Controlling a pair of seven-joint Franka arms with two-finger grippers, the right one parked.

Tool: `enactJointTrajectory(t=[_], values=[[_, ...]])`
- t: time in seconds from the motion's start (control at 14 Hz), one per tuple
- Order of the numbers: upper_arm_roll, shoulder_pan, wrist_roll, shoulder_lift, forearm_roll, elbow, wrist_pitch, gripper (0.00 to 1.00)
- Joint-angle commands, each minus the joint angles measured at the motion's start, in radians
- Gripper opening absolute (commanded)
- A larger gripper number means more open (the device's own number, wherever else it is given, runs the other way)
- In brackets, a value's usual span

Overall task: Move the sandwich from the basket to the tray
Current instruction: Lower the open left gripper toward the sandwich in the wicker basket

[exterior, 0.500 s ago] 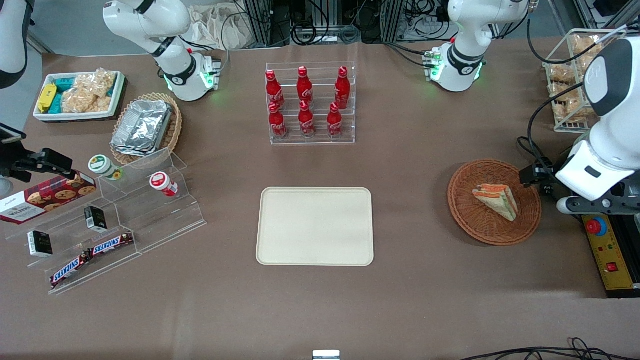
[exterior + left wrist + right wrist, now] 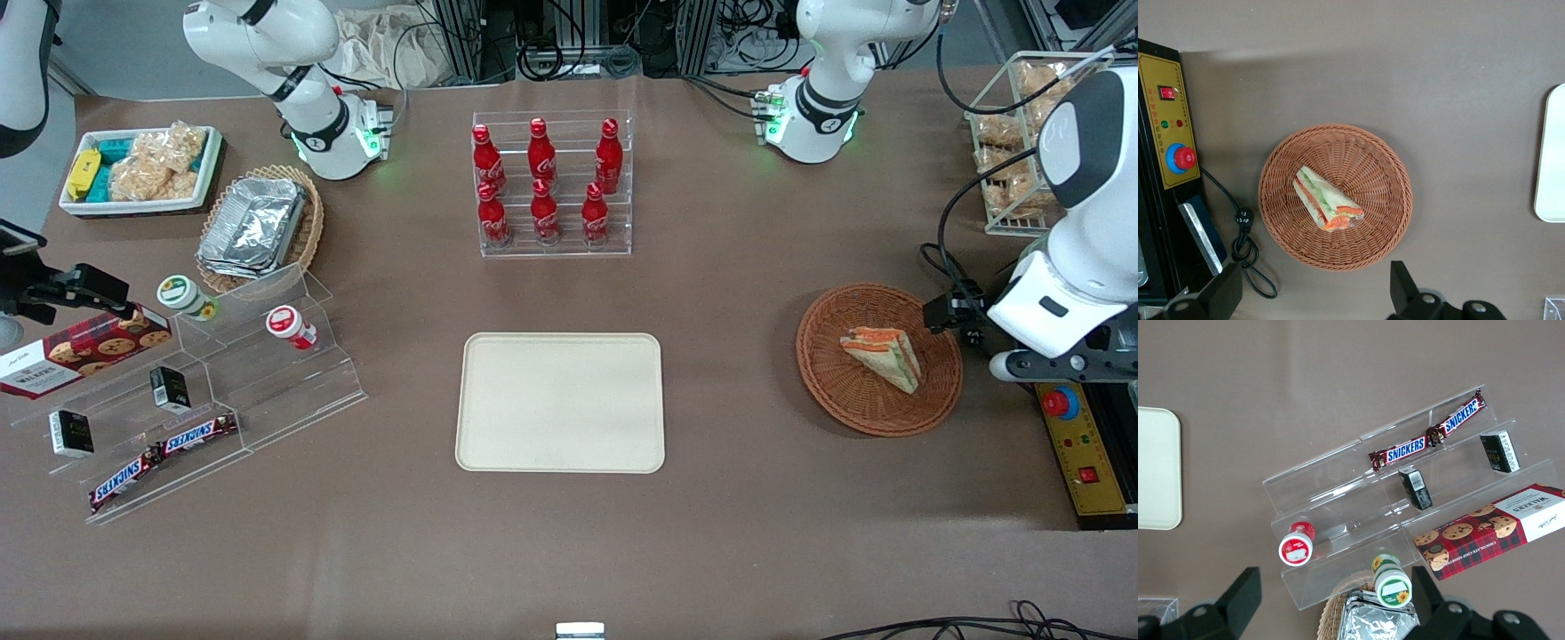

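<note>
One wrapped triangular sandwich [image 2: 1327, 200] of pale bread, orange and green filling, lying in the round reddish-brown wicker basket [image 2: 1395, 197]. Long axis slanted across the weave. Gripper [image 2: 1315, 293] of the left arm hovering above the basket's rim, fingers [image 2: 1405, 288] spread wide, holding nothing. Cream rectangular tray [image 2: 560, 402] well apart, toward the parked arm's end.

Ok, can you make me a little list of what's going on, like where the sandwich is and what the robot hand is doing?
sandwich: lying in the basket, wrapped, not held
basket: round brown wicker, toward the working arm's end of the table
tray: cream, nothing on it, in the middle of the table
gripper: up above the basket, fingers open, touching nothing
job so far: sandwich not yet picked up
</note>
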Motion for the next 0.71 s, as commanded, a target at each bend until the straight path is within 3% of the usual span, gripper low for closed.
enactJointTrajectory(t=[0.0, 0.14, 0.36, 0.64], values=[[-0.008, 0.011, 0.016, -0.001, 0.010, -0.033, -0.042, 0.99], [-0.001, 0.025, 0.017, -0.037, 0.010, -0.115, -0.007, 1.00], [0.001, 0.083, 0.007, -0.119, 0.007, -0.346, 0.189, 0.99], [0.001, 0.149, 0.000, -0.068, -0.007, -0.423, 0.285, 0.99]])
